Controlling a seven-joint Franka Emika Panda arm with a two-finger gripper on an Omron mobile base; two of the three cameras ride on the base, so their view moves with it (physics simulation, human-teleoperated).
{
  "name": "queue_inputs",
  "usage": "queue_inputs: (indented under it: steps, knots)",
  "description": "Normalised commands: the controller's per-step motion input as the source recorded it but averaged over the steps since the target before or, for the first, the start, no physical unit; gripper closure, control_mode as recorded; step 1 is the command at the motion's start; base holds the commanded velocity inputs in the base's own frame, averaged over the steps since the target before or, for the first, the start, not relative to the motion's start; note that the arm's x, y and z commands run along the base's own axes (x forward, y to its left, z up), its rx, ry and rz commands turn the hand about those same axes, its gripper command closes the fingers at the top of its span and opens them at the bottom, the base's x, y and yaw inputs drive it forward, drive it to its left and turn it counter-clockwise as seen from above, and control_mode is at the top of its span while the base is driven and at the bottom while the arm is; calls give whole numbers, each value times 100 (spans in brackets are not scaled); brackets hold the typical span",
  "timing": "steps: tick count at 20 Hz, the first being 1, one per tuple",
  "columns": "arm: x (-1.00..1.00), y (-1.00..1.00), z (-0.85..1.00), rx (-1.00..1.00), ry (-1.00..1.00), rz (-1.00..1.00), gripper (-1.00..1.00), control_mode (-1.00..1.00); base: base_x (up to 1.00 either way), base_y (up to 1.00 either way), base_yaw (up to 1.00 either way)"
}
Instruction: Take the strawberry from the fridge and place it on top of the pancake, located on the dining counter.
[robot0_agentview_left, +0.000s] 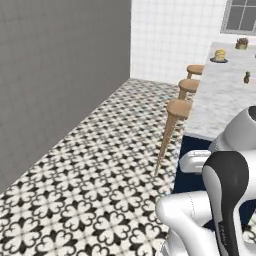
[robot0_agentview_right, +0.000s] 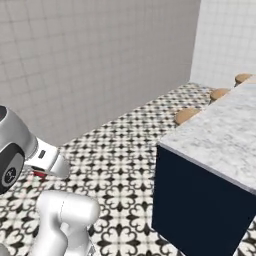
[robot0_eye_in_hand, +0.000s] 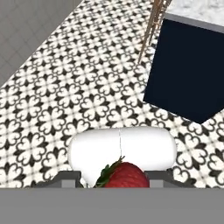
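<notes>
From the left base view, the pancake (robot0_agentview_left: 219, 55) sits far down the long marbled counter (robot0_agentview_left: 225, 95), ahead and to the right past three round wooden stools (robot0_agentview_left: 178, 108). In the right base view the counter's navy end stands just right of the arm; a red speck shows at the claw (robot0_agentview_right: 41, 173). The hand view shows the glossy strawberry (robot0_eye_in_hand: 122, 176) pinched between well-parted jaws, above patterned tile floor (robot0_eye_in_hand: 65, 96).

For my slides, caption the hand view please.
Gripper holding the strawberry, carried above patterned floor tiles toward the navy-based dining counter.
</notes>
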Motion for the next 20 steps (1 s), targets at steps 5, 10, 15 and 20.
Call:
queue_inputs:
  steps: [5, 10, 15, 20]
  knots:
    - [0, 0, 0, 0, 0, 0, 100, 100, 78, 100, -41]
    - [0, 0, 0, 0, 0, 0, 100, 100, 84, 100, -41]
    - [0, 0, 0, 0, 0, 0, 100, 100, 96, 100, -43]
    - [0, 0, 0, 0, 0, 0, 100, 100, 100, 100, -41]
